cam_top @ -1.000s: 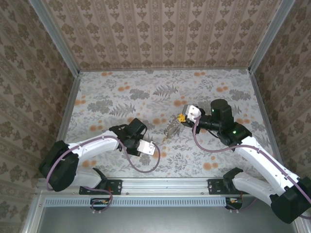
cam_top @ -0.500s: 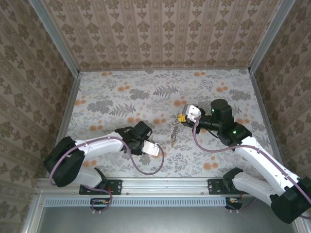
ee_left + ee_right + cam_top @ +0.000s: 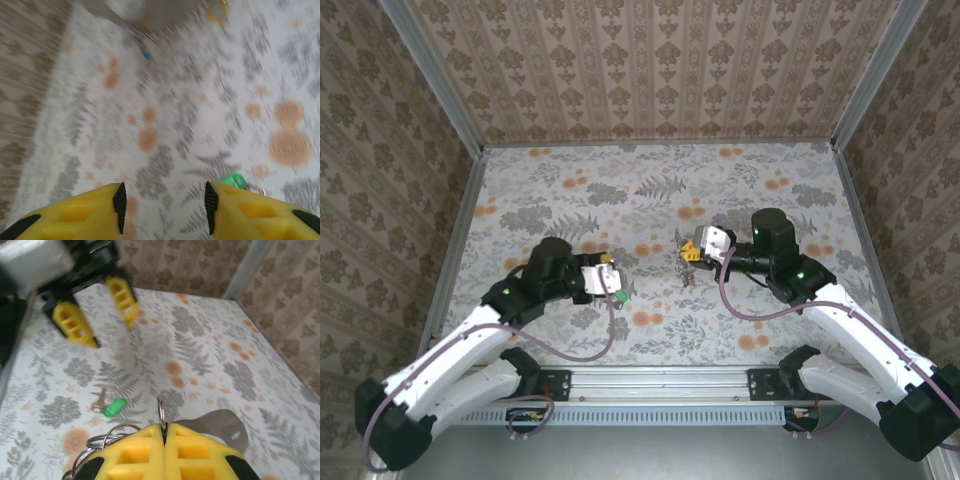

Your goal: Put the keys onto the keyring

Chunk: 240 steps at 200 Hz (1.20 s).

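Keyring (image 3: 685, 270) hangs pinched in the right gripper (image 3: 690, 252), right of the green key (image 3: 619, 295), in the top view. Left wrist view: the left gripper (image 3: 163, 200) gapes, that key just beside one finger. Right wrist view: closed pads (image 3: 142, 445) nip the ring, nearer the camera than the key.

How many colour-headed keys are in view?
2: the green key lies on the table beside the left claw; the blue key blurs near the right claw, which grips the keyring. Others may be hidden.
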Tool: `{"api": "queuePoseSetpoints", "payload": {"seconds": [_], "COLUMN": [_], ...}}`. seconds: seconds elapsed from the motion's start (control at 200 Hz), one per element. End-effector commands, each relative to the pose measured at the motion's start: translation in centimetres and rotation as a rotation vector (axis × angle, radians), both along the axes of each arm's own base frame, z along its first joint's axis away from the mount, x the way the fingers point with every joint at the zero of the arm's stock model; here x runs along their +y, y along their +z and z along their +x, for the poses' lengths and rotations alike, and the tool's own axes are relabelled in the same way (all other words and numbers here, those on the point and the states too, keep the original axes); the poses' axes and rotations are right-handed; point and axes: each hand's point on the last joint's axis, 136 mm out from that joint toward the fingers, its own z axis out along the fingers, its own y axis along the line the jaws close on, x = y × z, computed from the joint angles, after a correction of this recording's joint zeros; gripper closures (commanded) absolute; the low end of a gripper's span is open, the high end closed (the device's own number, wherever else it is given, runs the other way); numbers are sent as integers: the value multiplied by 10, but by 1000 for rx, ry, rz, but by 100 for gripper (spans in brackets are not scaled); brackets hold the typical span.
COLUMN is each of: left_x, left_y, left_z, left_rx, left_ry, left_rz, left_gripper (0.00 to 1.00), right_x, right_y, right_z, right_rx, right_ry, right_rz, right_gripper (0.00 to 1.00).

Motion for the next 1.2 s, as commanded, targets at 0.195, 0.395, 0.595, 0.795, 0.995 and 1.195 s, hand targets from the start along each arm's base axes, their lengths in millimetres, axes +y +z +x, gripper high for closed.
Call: {"api": "queuePoseSetpoints", "payload": {"seconds": [0.195,0.395,0.595,0.795,0.995,1.195], "left_x": [-49,-62,-70,-81,-89,-84], "left_y": [90,109,120,110,100,100], "left_z": [-34,-39,-45,-48,-51,-53], "left_rx": [140,138,137,173,173,159], "left_ry": [-245,-321,-377,-423,-425,-410], "left_rz": [-440,-483,-484,-440,-429,-424], "left_gripper": [54,53,54,61,58,55], "right_x": [29,37,41,44,43,43], "right_y": [40,43,42,40,38,36], "right_z": [-47,-53,-54,-47,-45,-44], "right_rx": [-116,-104,-101,-95,-89,-89], "right_ry": [296,335,346,313,300,296], "right_rz": [165,183,185,203,198,192], "right_gripper": [100,100,100,100,100,100]}}
